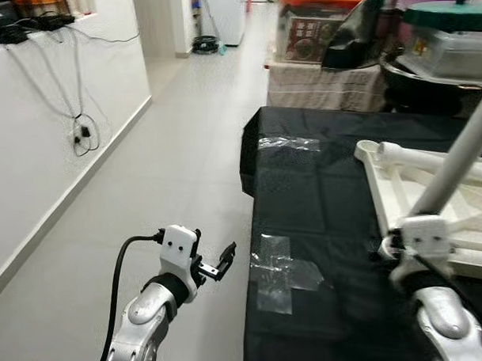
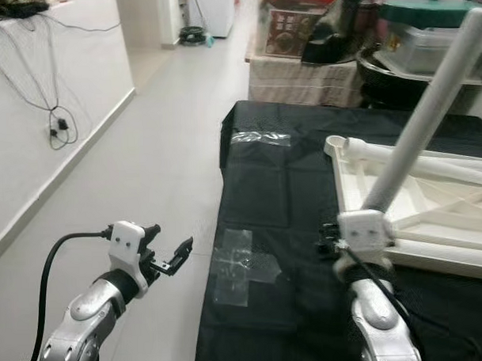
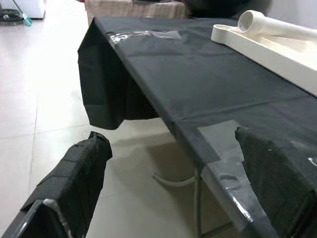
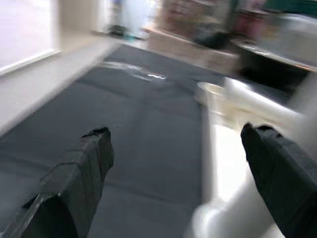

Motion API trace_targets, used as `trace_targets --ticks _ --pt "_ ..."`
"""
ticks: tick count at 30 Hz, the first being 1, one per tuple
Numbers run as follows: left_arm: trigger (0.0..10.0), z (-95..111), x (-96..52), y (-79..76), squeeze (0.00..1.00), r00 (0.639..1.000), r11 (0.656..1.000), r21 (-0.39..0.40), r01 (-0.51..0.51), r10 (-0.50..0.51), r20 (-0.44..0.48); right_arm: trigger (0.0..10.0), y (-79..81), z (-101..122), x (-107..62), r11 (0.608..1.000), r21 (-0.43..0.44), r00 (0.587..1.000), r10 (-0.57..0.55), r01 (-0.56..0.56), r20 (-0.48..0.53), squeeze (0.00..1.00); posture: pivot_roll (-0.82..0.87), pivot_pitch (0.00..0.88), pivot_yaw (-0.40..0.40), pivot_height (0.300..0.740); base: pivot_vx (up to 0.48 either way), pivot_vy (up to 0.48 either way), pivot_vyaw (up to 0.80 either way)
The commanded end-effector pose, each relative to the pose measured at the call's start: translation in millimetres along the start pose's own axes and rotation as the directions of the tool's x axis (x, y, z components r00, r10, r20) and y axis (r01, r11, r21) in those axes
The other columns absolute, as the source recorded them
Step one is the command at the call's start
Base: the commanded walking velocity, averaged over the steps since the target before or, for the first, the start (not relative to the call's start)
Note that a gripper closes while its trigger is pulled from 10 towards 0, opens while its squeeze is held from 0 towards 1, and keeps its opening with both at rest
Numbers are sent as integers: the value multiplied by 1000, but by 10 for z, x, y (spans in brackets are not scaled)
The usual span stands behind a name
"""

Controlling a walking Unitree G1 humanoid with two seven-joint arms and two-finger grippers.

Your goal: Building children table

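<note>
Reaching forward over the bare floor, the left arm is bent at the elbow, its wrist level with the near left edge of the black-covered table. The left gripper hangs just off that edge, not touching the cloth — its black fingers stand wide apart with nothing between them, as the left wrist view shows.

Right arm rises from the near right, forearm pointing up and away over the table. The right gripper is over the near left part of the white table frame; its padded fingers are spread, and a white plastic piece sits blurred between them near the right-hand finger, so whether they grip it I cannot tell. A long white leg tube slants up and right from just above the right wrist housing.

The frame lies flat on the right side of the black cloth, ribs up, with a round socket at its far left corner. Clear tape patches sit on the cloth near the left edge — another strip farther back. Boxes and a green-lidded container crowd the far right; cables hang on the left wall.
</note>
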State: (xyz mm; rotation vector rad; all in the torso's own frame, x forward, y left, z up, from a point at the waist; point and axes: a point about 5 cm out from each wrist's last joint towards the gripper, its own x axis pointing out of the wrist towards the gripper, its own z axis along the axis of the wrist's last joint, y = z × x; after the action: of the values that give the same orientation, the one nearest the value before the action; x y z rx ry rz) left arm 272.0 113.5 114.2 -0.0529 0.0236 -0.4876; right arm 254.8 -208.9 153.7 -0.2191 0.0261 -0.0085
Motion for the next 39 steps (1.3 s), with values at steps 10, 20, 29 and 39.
trace_targets --ticks 10,20,29,39 --pt "10000 25 -10 87 0 998 998 18 -55 55 21 10000 634 36 345 934 113 935 348 -340 -62 0 37 0 -72 740 0 0 0" --pt "10000 107 -27 115 0 993 996 -9 -93 93 77 10000 655 242 824 988 92 992 127 -128 10 0 69 0 -73 740 52 0 0" --pt "10000 190 -75 201 0 985 991 -13 -134 135 110 10000 838 335 863 977 84 979 192 -198 70 0 77 0 -73 740 171 0 0" --pt "10000 160 -131 259 0 979 983 -18 -181 182 87 10000 833 243 910 981 114 987 152 -158 57 0 77 0 -71 740 0 0 -160"
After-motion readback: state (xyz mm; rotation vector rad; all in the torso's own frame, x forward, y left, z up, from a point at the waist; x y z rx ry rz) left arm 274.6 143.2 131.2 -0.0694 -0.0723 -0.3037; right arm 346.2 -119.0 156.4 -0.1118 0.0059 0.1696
